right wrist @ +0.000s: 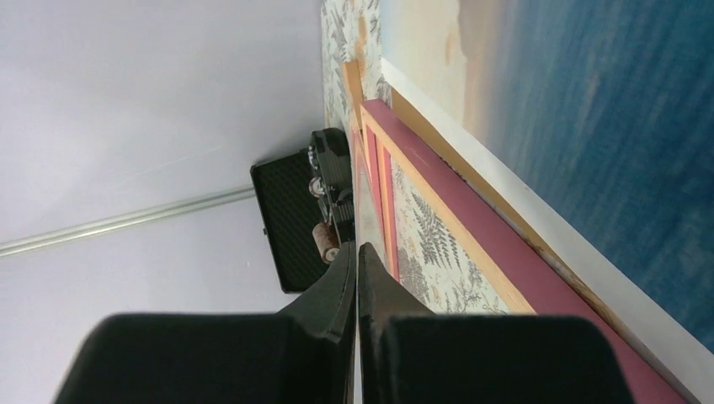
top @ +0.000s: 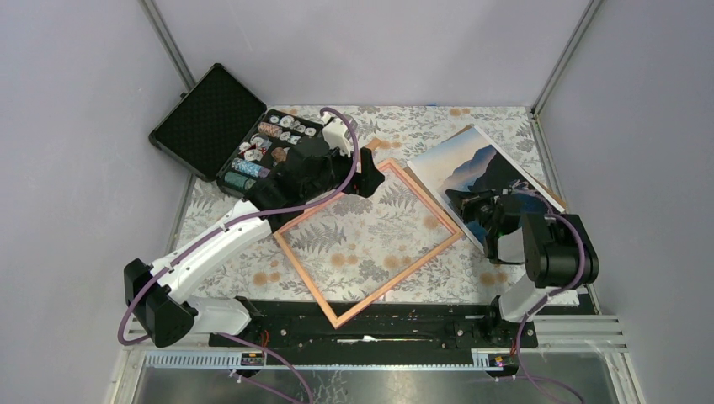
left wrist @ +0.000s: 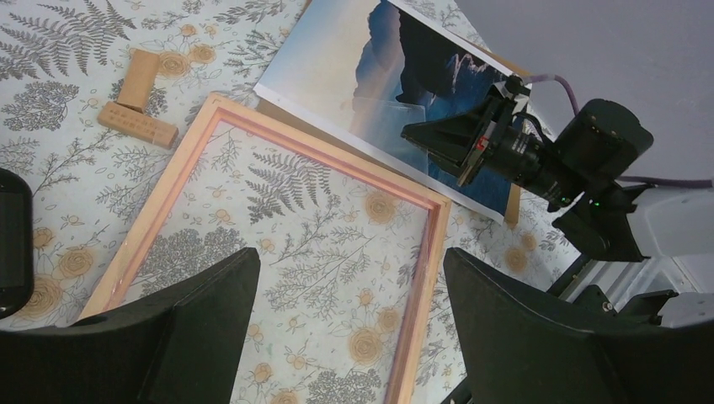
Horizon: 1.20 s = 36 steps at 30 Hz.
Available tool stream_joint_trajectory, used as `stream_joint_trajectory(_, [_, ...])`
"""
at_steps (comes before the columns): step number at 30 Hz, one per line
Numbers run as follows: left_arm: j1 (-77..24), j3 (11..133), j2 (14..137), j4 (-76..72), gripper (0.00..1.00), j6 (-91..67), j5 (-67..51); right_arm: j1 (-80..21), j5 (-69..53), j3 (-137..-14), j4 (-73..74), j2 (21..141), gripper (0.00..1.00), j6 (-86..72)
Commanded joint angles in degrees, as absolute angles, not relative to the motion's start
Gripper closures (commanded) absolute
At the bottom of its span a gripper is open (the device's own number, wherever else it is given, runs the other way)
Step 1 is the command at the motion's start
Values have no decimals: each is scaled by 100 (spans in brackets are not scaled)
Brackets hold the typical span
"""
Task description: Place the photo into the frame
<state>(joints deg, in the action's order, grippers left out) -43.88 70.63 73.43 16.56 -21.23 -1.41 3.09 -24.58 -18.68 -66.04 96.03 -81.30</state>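
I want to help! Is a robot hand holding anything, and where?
Nothing seems held. The left gripper, jaws open, hovers above the pinkish-orange wooden frame; the right gripper, jaws shut, sits over the blue mountain photo with nothing visible between them.

The desk (top: pixel 362 244), pale with a floral print, carried the frame (top: pixel 399 280) lying flat and turned cornerwise near its middle. Just beside the frame's far right rail lay a brown board (left wrist: pixel 513 204), mostly covered by the photo (top: pixel 459 164). Two small wooden blocks (left wrist: pixel 139 124) lay touching each other off the frame's far corner, and an open black case (top: pixel 210 118) sat at the far left
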Motion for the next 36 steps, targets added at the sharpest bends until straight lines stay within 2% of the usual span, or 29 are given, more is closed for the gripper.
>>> stream_joint_trajectory(1, [-4403, 6980, 7264, 1313, 15, -2205, -285, 237, -1726, -1609, -6099, 9032, 100, -8191])
stream_joint_trajectory(8, [-4386, 6971, 7295, 1292, 15, -2281, -376, 31, -1245, -1466, -5470, 8430, 100, -8243])
stream_joint_trajectory(22, [-4342, 6969, 7340, 1286, 15, -2364, -496, -1210, 222, -1328, -4126, 7213, 100, -8502])
stream_joint_trajectory(29, [-4324, 6968, 7308, 1274, 15, -2390, -544, -1824, 1107, -1109, -3769, 6657, 100, -8563])
stream_joint_trajectory(36, [-4319, 6957, 7291, 1271, 15, -2391, -518, -2066, 1471, -987, -3783, 6543, 100, -8555])
